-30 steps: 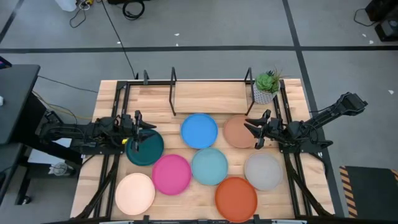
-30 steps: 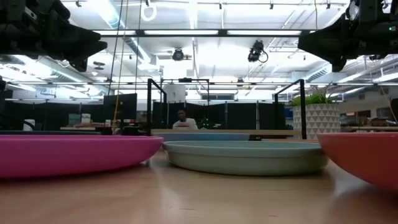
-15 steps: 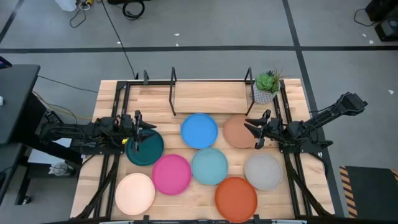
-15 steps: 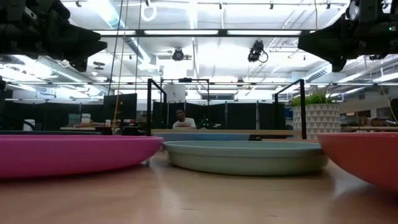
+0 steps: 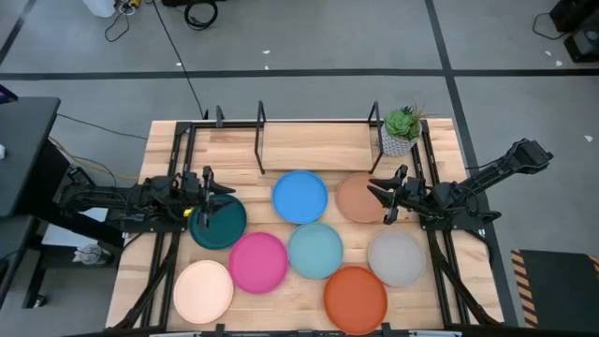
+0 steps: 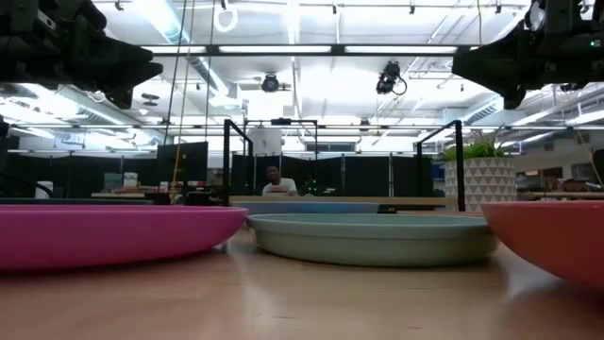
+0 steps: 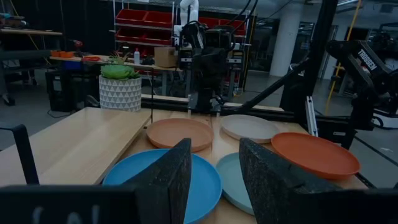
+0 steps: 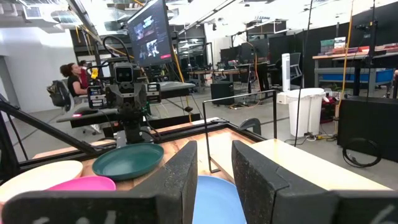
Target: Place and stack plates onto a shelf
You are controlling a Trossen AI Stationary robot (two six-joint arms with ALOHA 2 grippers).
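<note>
Eight plates lie flat on the table in the high view: blue (image 5: 299,197), tan-brown (image 5: 359,199), dark teal (image 5: 221,225), magenta (image 5: 257,262), light teal (image 5: 314,251), grey (image 5: 397,257), orange (image 5: 356,296) and cream (image 5: 203,291). The shelf (image 5: 260,142), a thin black rod frame, stands on the far half of the table. My left gripper (image 5: 208,198) hovers open over the dark teal plate's far-left rim. My right gripper (image 5: 386,198) hovers open over the tan-brown plate's right rim. Both point toward the table's middle and touch nothing.
A potted plant (image 5: 401,129) in a white patterned pot stands at the far right corner, beside the shelf. Long black rails (image 5: 174,178) run along the table's left and right sides. Bare wood lies on the far strip, between the shelf's posts.
</note>
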